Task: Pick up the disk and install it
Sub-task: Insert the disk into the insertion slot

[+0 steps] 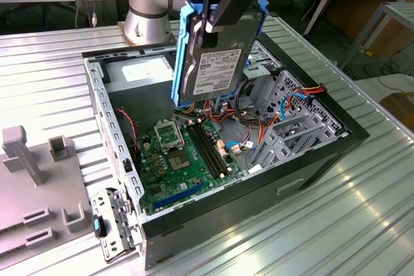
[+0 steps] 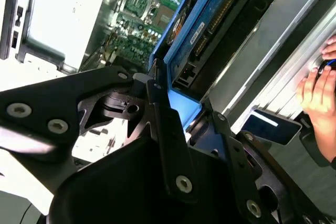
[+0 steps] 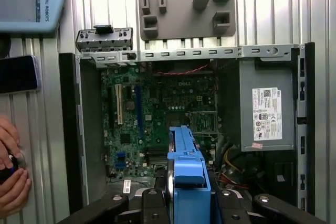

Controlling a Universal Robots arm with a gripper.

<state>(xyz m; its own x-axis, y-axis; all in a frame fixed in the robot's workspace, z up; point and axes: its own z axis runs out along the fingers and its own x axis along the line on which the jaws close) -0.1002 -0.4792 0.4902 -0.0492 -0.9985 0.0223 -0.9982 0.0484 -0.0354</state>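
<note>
Exterior view: the gripper (image 1: 217, 17) holds the disk (image 1: 210, 63) in the air above an open computer case (image 1: 323, 134). The case lies on its side on a ribbed metal counter (image 1: 52, 69). The disk hangs on edge, slightly tilted, over the part of the case nearer the counter's far edge, clear of the green motherboard (image 1: 187, 159) below it.

The black fingers (image 1: 229, 4) pinch the disk's upper end, one of them lying across its labelled face. In the first wrist view the blue frame appears edge-on, with a finger on either side.

The disk is a flat, dark grey metal slab with a white label, edged by a bright blue plastic carrier frame. The second wrist view shows its underside, with a blue circuit board and a connector row.

It is probably stiff and dense, heavy for its size, and easily harmed by knocks. The smooth metal faces may slip, and the plastic frame likely flexes. A hold across the flat metal faces, away from the board and connector, seems safest.

A person's hand (image 3: 10, 177) rests near the counter's edge beside the case.
</note>
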